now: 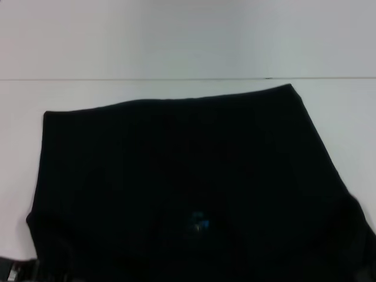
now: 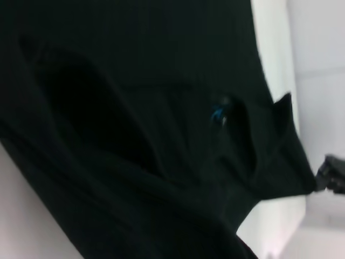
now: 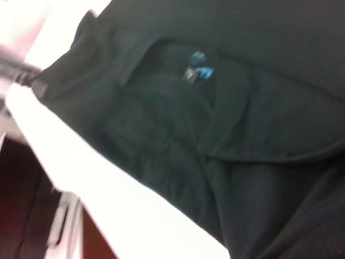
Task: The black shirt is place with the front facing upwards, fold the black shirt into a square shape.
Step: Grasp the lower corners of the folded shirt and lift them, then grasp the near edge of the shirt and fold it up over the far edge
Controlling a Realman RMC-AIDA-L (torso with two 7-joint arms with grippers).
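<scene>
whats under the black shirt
The black shirt lies spread on a white table, which shows bare around its far and side edges. Whatever sits directly beneath the cloth is covered. Its small blue neck label is visible near the robot's side.

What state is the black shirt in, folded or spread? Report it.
Mostly spread. The black shirt lies on the white table with its near end held up by both grippers, hem edge far, blue neck label near. Wrist views show loose folds near the collar.

We've got a big plain black cloth T-shirt spread out on the white table. Its small blue neck label sits near our edge.
</scene>
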